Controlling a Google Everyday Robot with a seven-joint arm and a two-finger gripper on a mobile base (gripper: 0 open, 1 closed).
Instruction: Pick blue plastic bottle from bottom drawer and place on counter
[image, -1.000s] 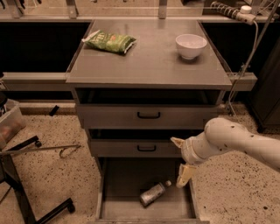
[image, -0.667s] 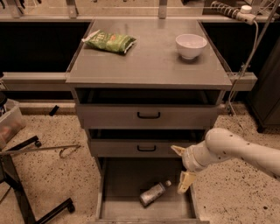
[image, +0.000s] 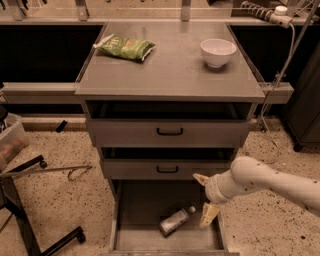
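The bottom drawer (image: 139, 206) is seen pulled out of the cabinet, its floor bounded by thin side walls and a low front edge. The blue plastic bottle (image: 175, 222) is laid on its side on that floor, right of centre, with its white cap pointed towards 2 o'clock and bare floor left open to its 9 o'clock side. The gripper (image: 205, 197) is held over the drawer's right side, at 2 o'clock from the bottle. Its fingers are spread apart with nothing held; the lower fingertip (image: 209, 215) is found just beside the cap, and the upper one just below the front of the middle drawer (image: 135, 169).

On the counter (image: 170, 70), a green snack bag (image: 125, 48) is placed at 10 o'clock and a white bowl (image: 218, 52) at 2 o'clock; the middle and the front lip are left bare.
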